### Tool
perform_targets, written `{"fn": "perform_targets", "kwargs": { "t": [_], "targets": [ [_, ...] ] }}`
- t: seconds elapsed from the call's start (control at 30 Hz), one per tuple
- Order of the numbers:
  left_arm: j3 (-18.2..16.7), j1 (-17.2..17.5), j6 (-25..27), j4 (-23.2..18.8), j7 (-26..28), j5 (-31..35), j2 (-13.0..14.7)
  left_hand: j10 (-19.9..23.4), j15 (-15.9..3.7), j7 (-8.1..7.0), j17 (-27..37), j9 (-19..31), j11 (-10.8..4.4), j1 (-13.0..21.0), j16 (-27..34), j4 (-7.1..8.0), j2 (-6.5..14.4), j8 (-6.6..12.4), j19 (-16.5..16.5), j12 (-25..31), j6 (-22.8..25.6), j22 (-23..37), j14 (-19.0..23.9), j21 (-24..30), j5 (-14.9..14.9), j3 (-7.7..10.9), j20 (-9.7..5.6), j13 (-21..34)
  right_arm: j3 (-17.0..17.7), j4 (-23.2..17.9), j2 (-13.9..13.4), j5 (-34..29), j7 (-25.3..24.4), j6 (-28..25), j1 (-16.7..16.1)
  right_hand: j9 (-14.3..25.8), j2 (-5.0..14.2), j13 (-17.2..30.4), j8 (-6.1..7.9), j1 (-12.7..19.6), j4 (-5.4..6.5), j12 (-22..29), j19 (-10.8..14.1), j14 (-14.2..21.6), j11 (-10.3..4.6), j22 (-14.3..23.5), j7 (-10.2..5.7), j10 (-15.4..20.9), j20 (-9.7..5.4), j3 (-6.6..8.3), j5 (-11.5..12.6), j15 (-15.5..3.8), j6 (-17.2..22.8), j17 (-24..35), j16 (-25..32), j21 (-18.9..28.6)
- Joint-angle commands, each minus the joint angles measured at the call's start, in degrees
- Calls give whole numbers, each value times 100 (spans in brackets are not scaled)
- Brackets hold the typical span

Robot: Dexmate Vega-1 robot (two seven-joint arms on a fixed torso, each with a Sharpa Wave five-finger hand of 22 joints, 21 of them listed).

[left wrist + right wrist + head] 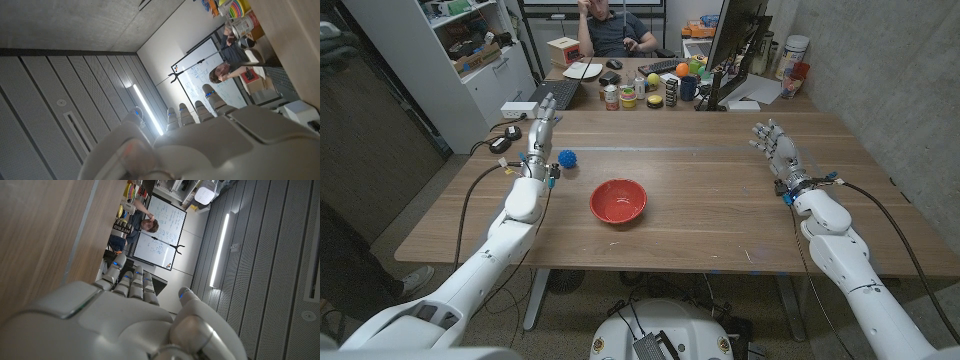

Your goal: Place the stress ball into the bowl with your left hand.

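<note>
The wooden table (720, 190) carries everything, with the red bowl (618, 200) near its middle as the landmark. The left arm (490, 250) reaches in from the near corner, its forearm running up toward the far-left of the bowl. The right arm (850, 250) stretches along the opposite side, well apart from the bowl. The left hand (538, 135) is held about level, fingers extended and apart, grasping nothing. The right hand (778, 150) is also held level with its fingers extended and loosely spread, holding nothing. A person (610, 25) sits behind the table, beyond the bowl. The blue stress ball (567, 158) lies on the table to the far-left of the bowl, just beside the left hand, outside the bowl.
</note>
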Motion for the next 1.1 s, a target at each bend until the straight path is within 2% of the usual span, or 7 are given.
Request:
{"fn": "perform_targets", "kwargs": {
  "t": [0.03, 0.17, 0.33, 0.43, 0.53, 0.9, 1.1],
  "targets": [
    [3, -459, -600, 608, 1691, 2540, 253, 33, -330, -86, 20, 16, -15, 195, -37, -140, -57, 7, 25, 1, -7, 22, 14, -55, 27, 28, -121, 32, 254, -189, 107, -112, 49, 139, -292, 12, 185, 11, 54, 9, -28, 23, 56, 56, 2, 20, 8, 53, -330, -15, 22, 4, 36, 19, 31, -17],
    [136, -573, -488, 576, 2297, 3429, 490, -26, -350, -137, 20, 20, -69, 346, -60, -282, -177, -17, 26, -45, -43, 22, 0, -83, 20, 23, -118, 39, 289, -184, 140, -125, 63, 191, -329, 12, 184, 11, 54, 9, -31, 24, 67, 59, 2, 20, 11, 60, -329, -23, 22, 6, 42, 19, 30, -27],
    [338, -616, -21, 254, 2704, 4199, 824, -163, -313, -226, 30, 31, -118, 574, -101, -516, -447, -82, 16, -105, -177, 25, -66, -142, 10, -39, -44, 50, 311, -176, 165, -151, 71, 238, -353, 12, 184, 11, 53, 4, -31, 22, 76, 63, 11, 21, 10, 62, -328, -33, 22, 4, 48, 19, 27, -44],
    [445, -596, 367, -34, 2682, 4422, 1010, -263, -245, -363, 41, 37, -169, 632, -99, -585, -550, -101, 41, -129, -217, 26, -60, -158, 4, -79, -7, 54, 318, -168, 171, -151, 105, 288, -363, 12, 181, 11, 54, 2, -32, 23, 78, 70, 15, 21, 7, 68, -325, -39, 22, 5, 53, 19, 28, -52],
    [546, -597, 732, -299, 2554, 4554, 1172, -334, -206, -474, 48, 45, -174, 691, -99, -659, -672, -90, 109, -129, -181, 24, -48, -167, -2, -131, 152, 58, 330, -249, 143, -184, 97, 270, -400, 12, 179, 10, 53, 2, -33, 21, 84, 75, 16, 21, 13, 66, -320, -42, 22, 7, 54, 17, 26, -60],
    [897, -722, 1560, -775, 2408, 4965, 1566, -565, -192, -493, 66, 59, -174, 708, -164, -722, -853, -146, 108, -137, -305, 22, -256, -235, -10, -246, 299, 65, 461, -746, 27, -292, 4, 101, -670, 11, 175, 10, 65, 2, -31, 35, 140, 116, 7, 21, 8, 119, -325, -46, 27, -1, 104, 7, 23, -81],
    [1014, -782, 1841, -932, 2103, 4967, 1778, -572, -174, -492, 64, 66, -170, 741, -157, -767, -937, -136, 146, -114, -285, 17, -255, -250, 0, -288, 380, 65, 547, -1054, -34, -363, -22, -34, -856, 11, 173, 10, 67, 2, -29, 41, 169, 139, 22, 21, 10, 143, -327, -44, 30, 0, 123, 2, 21, -90]
  ]
}}
